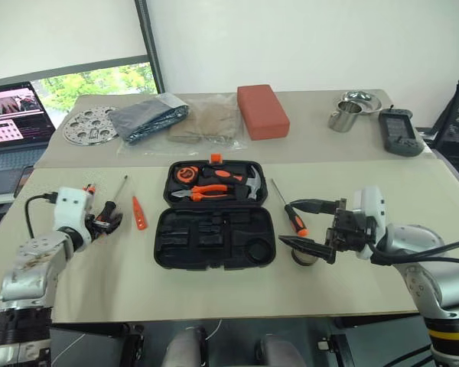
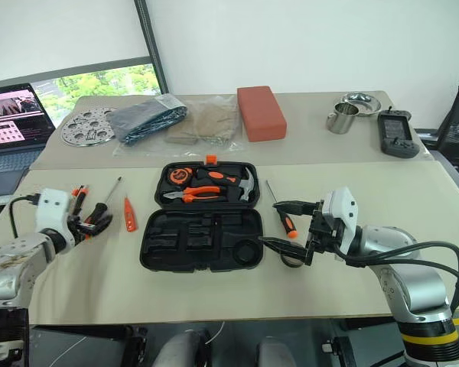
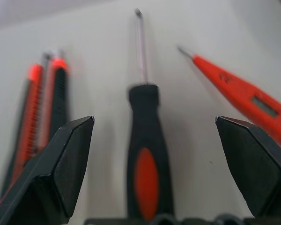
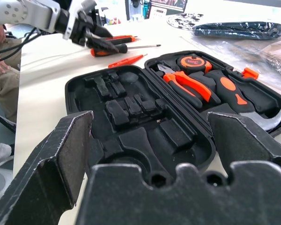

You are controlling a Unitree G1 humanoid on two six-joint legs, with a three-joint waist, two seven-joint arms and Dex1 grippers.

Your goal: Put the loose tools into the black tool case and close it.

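Right now the black tool case (image 1: pixel 214 216) lies open in the middle of the near table (image 1: pixel 367 294), its far half holding the hammer (image 1: pixel 249 183), pliers (image 1: pixel 210 192) and tape measure (image 1: pixel 185 173), its near half bare slots. Left of it lie the utility knife (image 3: pixel 44 108), one long screwdriver (image 3: pixel 145 159) and the slim orange screwdriver (image 1: pixel 139 213). The left gripper (image 1: pixel 107 220) hovers over the long screwdriver's handle, fingers spread wide, gripping nothing. Right of the case lies the second long screwdriver (image 1: pixel 294 218), with the grey tape roll (image 1: pixel 304 256) nearer. The right gripper (image 1: pixel 310 245) hangs just above the roll, fingers wide apart and empty, pointing toward the case.
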